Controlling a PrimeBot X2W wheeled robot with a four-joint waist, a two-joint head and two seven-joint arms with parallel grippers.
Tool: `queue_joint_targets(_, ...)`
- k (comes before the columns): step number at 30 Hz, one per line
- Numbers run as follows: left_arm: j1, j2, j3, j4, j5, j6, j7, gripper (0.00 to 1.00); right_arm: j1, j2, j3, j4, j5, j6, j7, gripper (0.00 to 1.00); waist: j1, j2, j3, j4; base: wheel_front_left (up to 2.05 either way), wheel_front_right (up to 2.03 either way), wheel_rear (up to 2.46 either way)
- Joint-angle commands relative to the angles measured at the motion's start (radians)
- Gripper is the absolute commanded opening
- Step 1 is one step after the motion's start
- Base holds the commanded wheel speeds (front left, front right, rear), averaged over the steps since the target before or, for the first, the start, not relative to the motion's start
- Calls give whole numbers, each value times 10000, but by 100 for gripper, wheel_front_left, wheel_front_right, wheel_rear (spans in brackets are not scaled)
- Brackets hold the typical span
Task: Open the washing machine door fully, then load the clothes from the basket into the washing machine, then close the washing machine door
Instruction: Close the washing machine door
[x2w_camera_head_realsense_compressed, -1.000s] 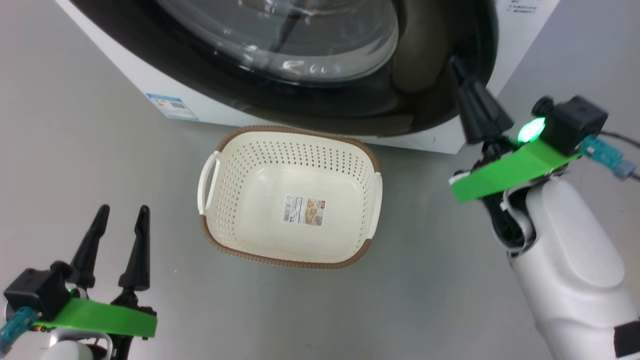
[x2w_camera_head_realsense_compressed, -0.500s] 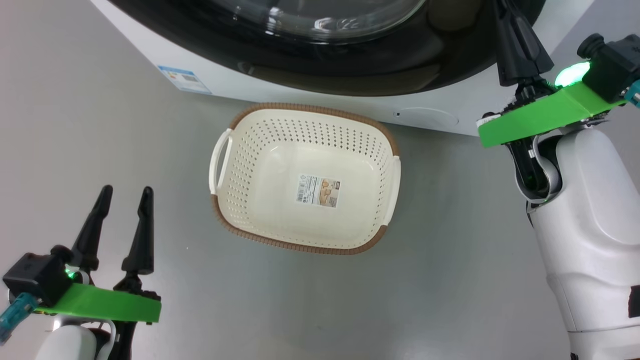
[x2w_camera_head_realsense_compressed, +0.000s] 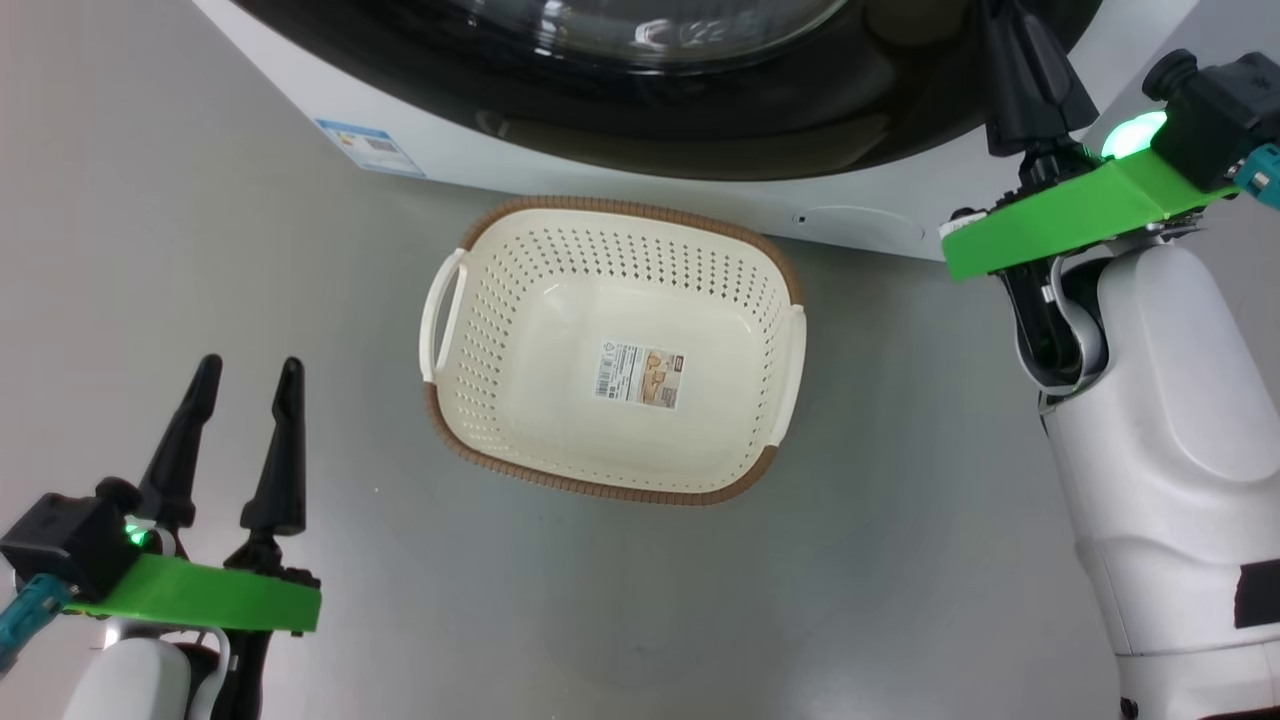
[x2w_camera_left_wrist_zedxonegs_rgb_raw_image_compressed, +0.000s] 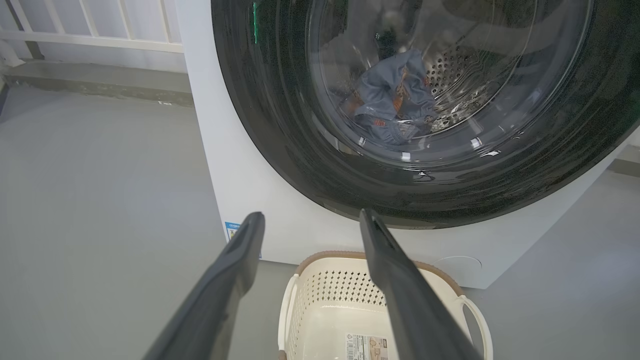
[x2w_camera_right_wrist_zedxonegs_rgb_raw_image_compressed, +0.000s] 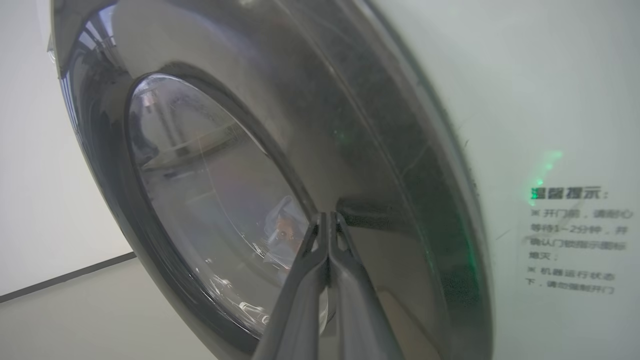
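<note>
The washing machine (x2w_camera_left_wrist_zedxonegs_rgb_raw_image_compressed: 240, 165) stands ahead with the washing machine door (x2w_camera_head_realsense_compressed: 700, 130) lying flat against its front. Through the glass I see the clothes (x2w_camera_left_wrist_zedxonegs_rgb_raw_image_compressed: 395, 100), a blue bundle with orange prints, in the steel drum. The cream basket (x2w_camera_head_realsense_compressed: 600, 206) sits on the floor before the machine, with just a barcode label inside. My right gripper (x2w_camera_right_wrist_zedxonegs_rgb_raw_image_compressed: 327, 217) is shut with nothing in it, its tips at the door's (x2w_camera_right_wrist_zedxonegs_rgb_raw_image_compressed: 350, 125) black ring beside a dark recess. My left gripper (x2w_camera_head_realsense_compressed: 250, 368) hangs open at the lower left, well clear of the basket; its spread fingers (x2w_camera_left_wrist_zedxonegs_rgb_raw_image_compressed: 235, 270) point at the machine.
Grey floor surrounds the basket on all sides but the machine's. A blue energy label (x2w_camera_head_realsense_compressed: 365, 147) and a round cover (x2w_camera_head_realsense_compressed: 860, 222) mark the machine's lower front. A white railing (x2w_camera_left_wrist_zedxonegs_rgb_raw_image_compressed: 90, 40) runs behind the machine's left. My right forearm (x2w_camera_head_realsense_compressed: 1170, 450) fills the right side.
The head view has shifted. The door stood ajar with a gap at its right edge; now it lies against the machine. My right gripper went forward with it. The left gripper stayed put.
</note>
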Motion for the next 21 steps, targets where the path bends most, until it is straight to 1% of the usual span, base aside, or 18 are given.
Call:
queue_joint_targets(1,-173,289,382,-141,-40,-29,-122,100,95,76,130,-266,67,-69,-46,0,0,0,-96,-56,0,0,0)
queue_joint_targets(2,-160,292,393,-115,-29,-29,-122,100,218,68,207,-258,84,-69,-46,0,0,0,-157,-87,0,0,0)
queue_joint_targets(3,-147,296,401,-93,-22,-29,-122,100,339,54,280,-263,97,-69,-46,13,0,0,-200,-113,0,0,0)
queue_joint_targets(4,-129,300,413,-65,-14,-29,-122,100,474,54,322,-293,124,-69,-46,33,0,0,-265,-146,0,0,0)
queue_joint_targets(5,-102,308,427,-37,-8,-29,-122,100,623,51,388,-295,151,-69,-46,45,0,0,-326,-188,0,0,0)
queue_joint_targets(6,-78,318,438,-14,-4,-29,-122,100,766,36,467,-286,168,-69,-46,75,0,0,-390,-229,0,0,0)
queue_joint_targets(7,-51,329,452,6,1,-29,-122,100,914,32,539,-287,203,-69,-46,98,0,0,-452,-274,0,0,0)
queue_joint_targets(8,-23,340,465,30,7,-29,-122,100,1059,17,600,-282,253,-69,-46,100,0,0,-519,-317,0,0,0)
queue_joint_targets(15,207,413,542,180,51,-29,-122,100,2371,-74,785,-385,561,-69,-46,100,0,0,-1145,-622,0,0,0)
queue_joint_targets(21,556,511,546,287,72,-29,-122,100,3569,-402,1153,-529,922,-69,-46,100,0,0,-1816,-917,0,0,0)
